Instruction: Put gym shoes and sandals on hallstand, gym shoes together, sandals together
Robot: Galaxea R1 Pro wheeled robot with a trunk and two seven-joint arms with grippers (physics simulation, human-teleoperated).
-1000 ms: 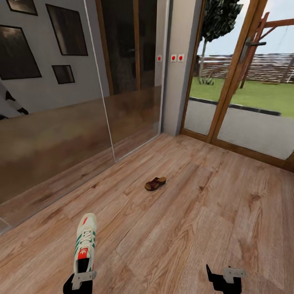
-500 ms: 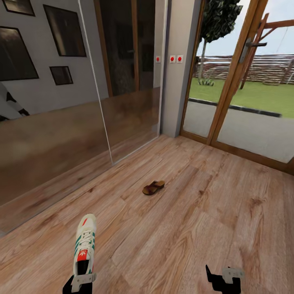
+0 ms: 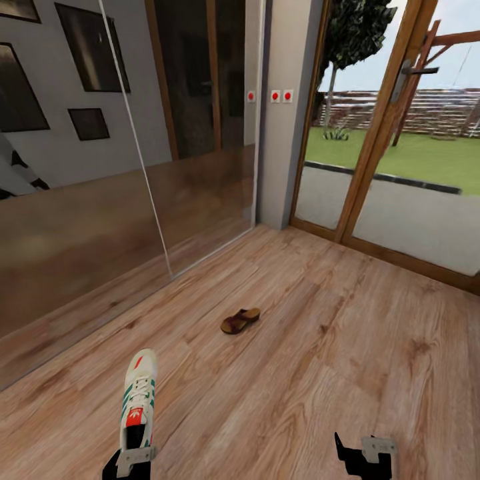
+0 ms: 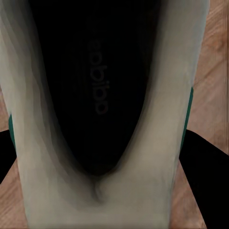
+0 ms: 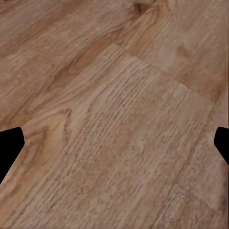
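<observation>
1 gym shoe (image 3: pixel 138 399) is gripped at its heel by the left claw (image 3: pixel 131 459), toe pointing to 12 o'clock. 1 sandal (image 3: pixel 240 321) is seen on the corridor floor (image 3: pixel 320 373) at 1 o'clock, well apart. The right claw (image 3: pixel 363 453) is spread wide, holding nothing.

View pans right and creeps forward: sandal (image 3: pixel 241 321), glass panel (image 3: pixel 133 140) and wall switches (image 3: pixel 281 96) all slide left in frame. The things themselves don't move.
</observation>
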